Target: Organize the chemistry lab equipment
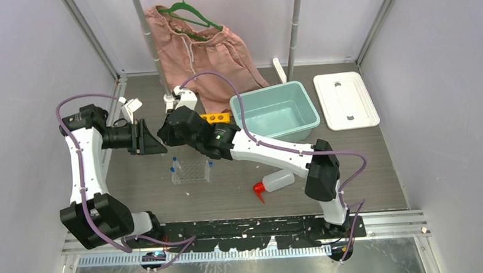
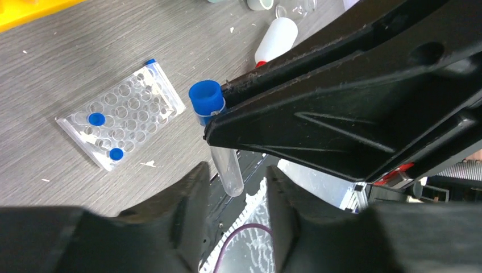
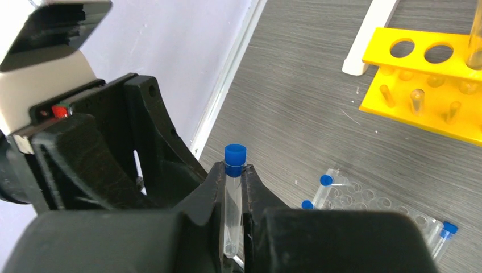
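Running mid-air handover, probably. Clamping with right gripper [image 3: 233,177] just under the cap; straddling the lower end with left gripper [image 2: 236,173], jaws part-open, not touching. Holding aloft near clear rack [image 2: 134,106]: blue-capped vial [image 3: 232,205]. Next: closing left squarely, then releasing right.

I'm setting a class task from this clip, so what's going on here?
The right pincer grips a blue-capped vial, held up off the table. The left pincer faces it, fingers apart either side of the vial's lower end, apparently not touching. Three more capped vials sit in the clear rack below, and the white squeeze bottle lies on its side nearby.
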You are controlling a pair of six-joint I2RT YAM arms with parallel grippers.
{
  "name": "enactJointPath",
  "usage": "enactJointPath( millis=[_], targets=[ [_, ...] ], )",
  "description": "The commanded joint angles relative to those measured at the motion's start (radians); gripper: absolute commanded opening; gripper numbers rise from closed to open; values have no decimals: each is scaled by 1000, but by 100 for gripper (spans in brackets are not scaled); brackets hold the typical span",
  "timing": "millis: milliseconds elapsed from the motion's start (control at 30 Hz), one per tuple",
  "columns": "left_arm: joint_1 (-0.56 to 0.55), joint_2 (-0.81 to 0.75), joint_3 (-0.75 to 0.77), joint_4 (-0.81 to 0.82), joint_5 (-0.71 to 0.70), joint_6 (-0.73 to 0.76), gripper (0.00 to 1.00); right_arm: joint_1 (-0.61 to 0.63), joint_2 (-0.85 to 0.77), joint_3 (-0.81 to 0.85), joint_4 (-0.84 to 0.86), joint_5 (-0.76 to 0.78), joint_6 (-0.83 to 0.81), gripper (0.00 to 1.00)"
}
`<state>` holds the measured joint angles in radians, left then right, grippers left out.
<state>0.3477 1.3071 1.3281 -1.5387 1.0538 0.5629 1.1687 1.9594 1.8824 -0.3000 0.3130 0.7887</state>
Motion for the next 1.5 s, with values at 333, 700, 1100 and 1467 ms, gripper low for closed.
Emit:
enactJointPath(
  millis=[333, 700, 1100, 1467],
  targets=[
    [-2, 23, 3, -40, 21, 75, 2, 4, -18, 26, 108, -1, 10, 24],
    [-4, -65, -30, 10, -10, 203, 0, -71, 66, 240, -237, -230, 28, 60],
    [-24, -88, -44, 32, -61, 229, 0, -93, 94, 302, -284, -407, 0, 39],
    [-36, -83, -55, 87, -95, 173, 18, -96, 131, 366, -332, -436, -23, 13]
  ],
)
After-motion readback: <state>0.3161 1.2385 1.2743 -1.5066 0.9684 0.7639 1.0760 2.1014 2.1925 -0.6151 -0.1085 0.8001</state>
